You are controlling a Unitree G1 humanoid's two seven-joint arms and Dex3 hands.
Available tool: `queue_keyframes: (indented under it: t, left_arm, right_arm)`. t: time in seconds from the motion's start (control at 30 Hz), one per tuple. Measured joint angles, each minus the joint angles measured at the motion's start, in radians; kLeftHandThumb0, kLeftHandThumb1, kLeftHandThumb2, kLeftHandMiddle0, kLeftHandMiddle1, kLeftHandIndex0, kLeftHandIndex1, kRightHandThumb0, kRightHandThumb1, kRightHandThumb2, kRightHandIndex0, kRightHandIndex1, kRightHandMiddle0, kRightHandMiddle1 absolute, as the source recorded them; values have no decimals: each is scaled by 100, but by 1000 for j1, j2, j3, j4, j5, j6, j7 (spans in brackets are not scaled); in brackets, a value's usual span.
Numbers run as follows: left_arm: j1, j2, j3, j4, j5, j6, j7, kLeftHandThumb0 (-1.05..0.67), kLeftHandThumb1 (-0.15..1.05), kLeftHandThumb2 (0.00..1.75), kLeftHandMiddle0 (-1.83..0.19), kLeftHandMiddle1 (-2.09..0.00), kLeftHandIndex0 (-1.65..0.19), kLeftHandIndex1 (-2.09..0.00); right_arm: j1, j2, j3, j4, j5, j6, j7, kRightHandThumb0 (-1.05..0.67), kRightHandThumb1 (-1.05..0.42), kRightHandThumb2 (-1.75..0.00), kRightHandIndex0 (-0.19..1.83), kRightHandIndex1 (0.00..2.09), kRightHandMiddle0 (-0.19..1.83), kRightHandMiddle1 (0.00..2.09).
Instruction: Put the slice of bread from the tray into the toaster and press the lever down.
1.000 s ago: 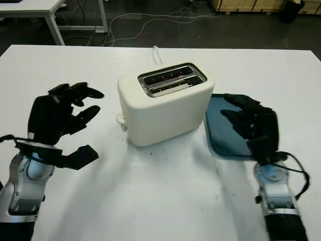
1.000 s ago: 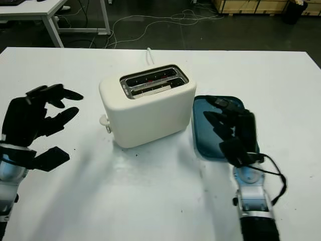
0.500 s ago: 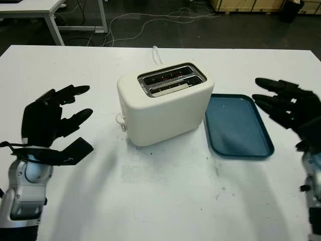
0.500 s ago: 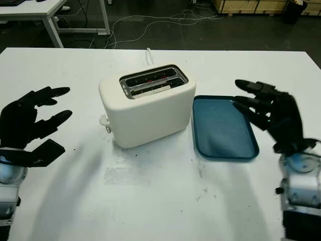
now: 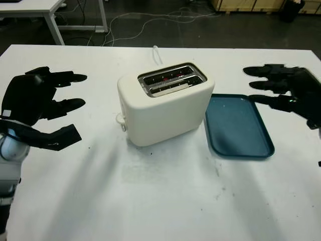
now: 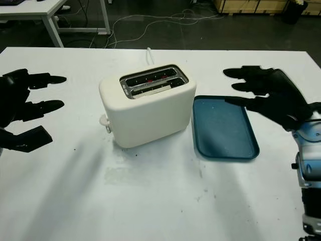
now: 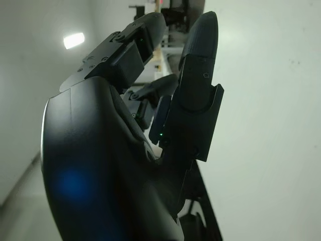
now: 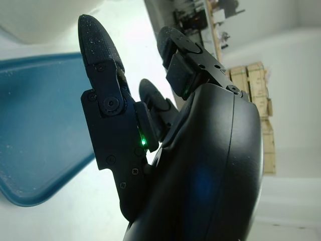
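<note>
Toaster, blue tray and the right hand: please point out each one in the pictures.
toaster (image 5: 168, 113), left eye view, on its cream front wall.
blue tray (image 5: 235, 125), left eye view, on its bare floor.
right hand (image 6: 273, 98), right eye view, on the black palm.

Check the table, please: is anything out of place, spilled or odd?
The toaster stands askew, turned at an angle to the blue tray beside it. The tray holds nothing; a pale slice sits in one slot. Each robot hand, left and right, is open.
</note>
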Motion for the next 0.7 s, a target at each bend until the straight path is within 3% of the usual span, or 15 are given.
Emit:
queue_keyframes:
  t: [0.27, 0.7]
  left_arm:
    - [-17, -6, -24, 1, 2, 6, -9, -65, 92, 6, -50, -102, -82, -10]
    - [-7, -71, -26, 3, 32, 24, 64, -60, 92, 11, -49, -104, -83, -9]
  right_arm:
    - [-18, 0, 15, 7, -27, -5, 7, -76, -92, -1, 66, 0, 57, 0]
    - [6, 0, 11, 6, -31, -15, -8, -73, -92, -6, 68, 1, 57, 0]
